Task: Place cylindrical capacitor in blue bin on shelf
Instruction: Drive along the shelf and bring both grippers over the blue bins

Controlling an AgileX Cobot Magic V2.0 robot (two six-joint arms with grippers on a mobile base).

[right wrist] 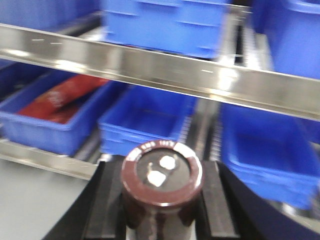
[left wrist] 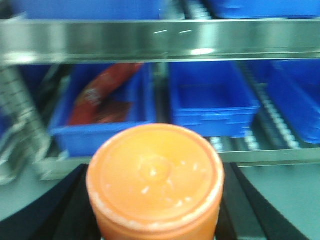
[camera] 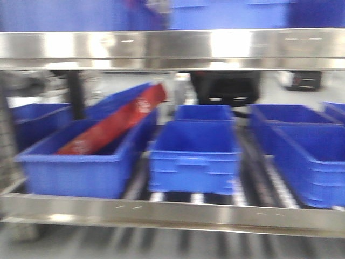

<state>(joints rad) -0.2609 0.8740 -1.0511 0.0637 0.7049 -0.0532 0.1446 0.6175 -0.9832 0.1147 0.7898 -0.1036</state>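
Note:
The cylindrical capacitor (right wrist: 161,172), dark brown with two silver terminals on its top, stands upright between the black fingers (right wrist: 112,200) of my right gripper (right wrist: 161,205), which is shut on it. It is held in front of the shelf (right wrist: 165,70), below its steel rail and short of an empty blue bin (right wrist: 145,120). My left gripper (left wrist: 155,205) is shut on an orange cylinder (left wrist: 155,175), also in front of the shelf (left wrist: 160,40). The front view shows the shelf (camera: 172,213) and its centre blue bin (camera: 194,156) but neither gripper.
A left bin (camera: 81,167) holds a red packet (camera: 118,124). Another empty bin (camera: 307,156) sits at the right, and more bins stand on the level above. Roller tracks (camera: 253,183) run between the bins. Steel rails cross above and below the opening.

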